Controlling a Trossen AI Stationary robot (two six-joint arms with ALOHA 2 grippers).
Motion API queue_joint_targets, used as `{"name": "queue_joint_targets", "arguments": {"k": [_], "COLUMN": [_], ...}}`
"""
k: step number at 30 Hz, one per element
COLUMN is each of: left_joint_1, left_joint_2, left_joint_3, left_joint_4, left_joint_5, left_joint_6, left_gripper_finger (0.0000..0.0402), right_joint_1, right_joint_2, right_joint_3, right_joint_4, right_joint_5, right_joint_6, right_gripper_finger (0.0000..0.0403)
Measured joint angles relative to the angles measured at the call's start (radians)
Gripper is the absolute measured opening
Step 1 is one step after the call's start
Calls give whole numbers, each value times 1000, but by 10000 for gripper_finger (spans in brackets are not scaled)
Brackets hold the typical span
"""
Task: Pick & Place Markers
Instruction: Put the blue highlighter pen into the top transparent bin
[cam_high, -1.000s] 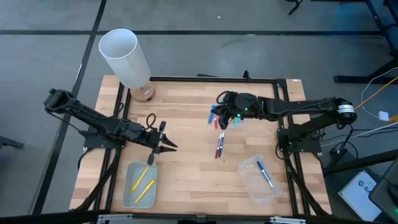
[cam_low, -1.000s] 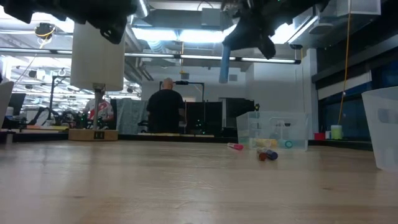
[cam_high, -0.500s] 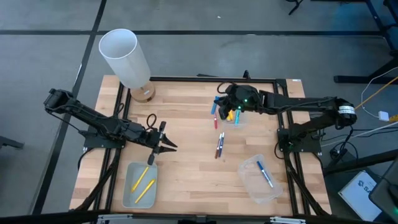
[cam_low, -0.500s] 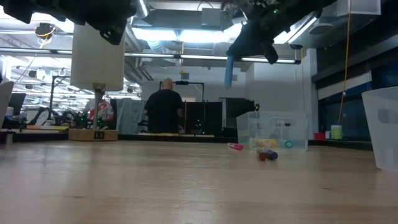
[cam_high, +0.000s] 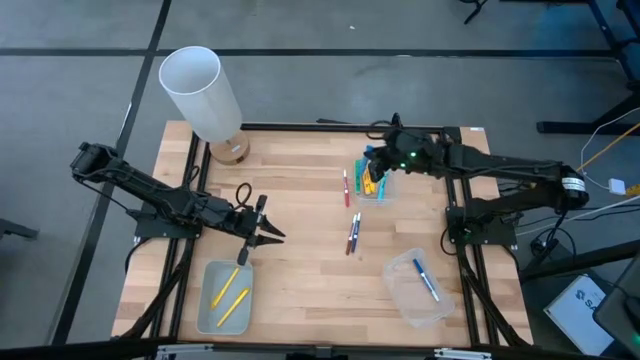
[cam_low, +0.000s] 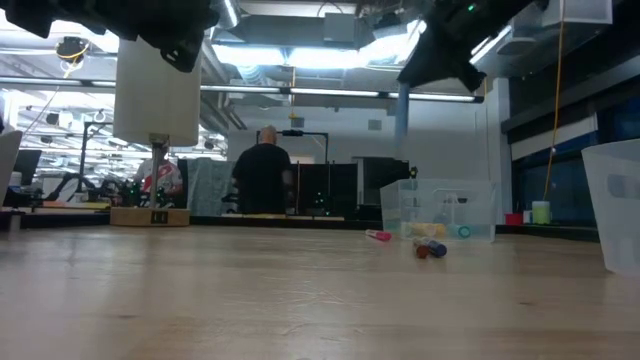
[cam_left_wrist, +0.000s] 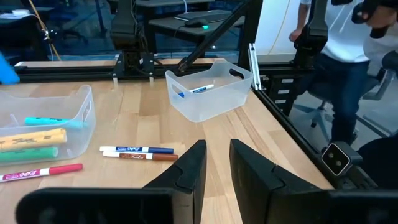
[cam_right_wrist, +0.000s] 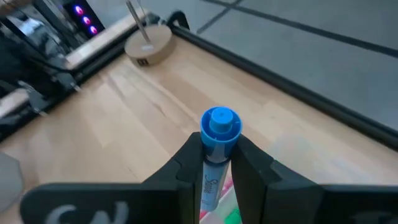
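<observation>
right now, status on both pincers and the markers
Right pincer shut on blue marker, above far tray. Left pincer empty, by near-left tray. Three markers loose on table. Nothing blocking.

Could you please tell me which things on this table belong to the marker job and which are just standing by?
Job:
blue marker held by the right gripper
loose markers
clear trays

Standing by:
white cylinder
left gripper, hovering
person behind
</observation>
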Motion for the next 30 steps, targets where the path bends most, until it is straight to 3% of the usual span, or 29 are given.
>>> {"name": "queue_joint_targets", "arguments": {"k": [14,24,30], "left_joint_1": [0,0,0], "left_joint_2": [0,0,0], "left_joint_3": [0,0,0], "left_joint_4": [0,0,0], "left_joint_5": [0,0,-1], "left_joint_6": [0,0,0], "left_gripper_finger": [67,64,68], "right_joint_1": [0,-47,-69], "right_joint_2": [-202,-189,-152], "right_joint_3": [0,0,0], "right_joint_4": [-50,-245,-266], "right_joint_5": [88,88,67], "right_joint_6": [33,131,137], "right_gripper_finger": [62,62,62]}}
